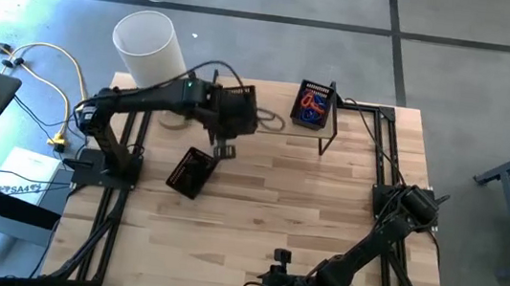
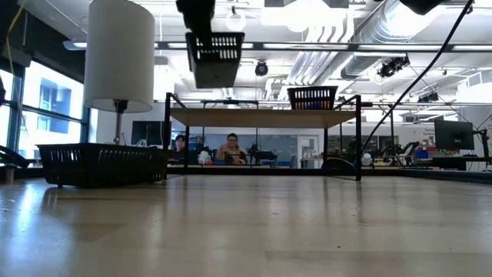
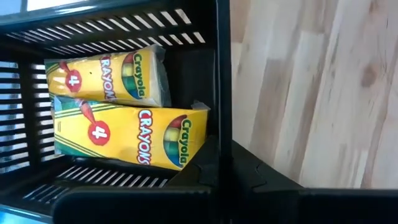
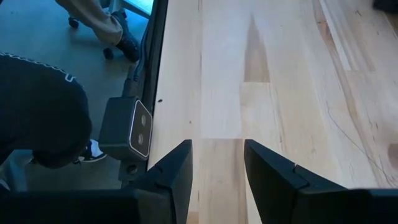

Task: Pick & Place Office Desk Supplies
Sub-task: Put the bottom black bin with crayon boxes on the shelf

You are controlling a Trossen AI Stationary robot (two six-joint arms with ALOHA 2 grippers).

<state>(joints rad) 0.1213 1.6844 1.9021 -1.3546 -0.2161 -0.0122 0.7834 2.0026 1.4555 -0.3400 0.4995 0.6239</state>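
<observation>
Two yellow Crayola crayon boxes (image 3: 121,118) lie inside a black slatted basket (image 1: 232,110), stacked one against the other, each printed with a red circle holding a "4" and the word "CRAYONS". The lower box sits slightly askew, one corner tipped toward the basket's solid wall. In the low view this basket hangs in the air well above the counter (image 1: 267,202). At about one o'clock on the counter, a second small black basket (image 1: 314,105) on a raised wire shelf holds a tangle of red and blue loop-shaped bands (image 1: 312,107).
</observation>
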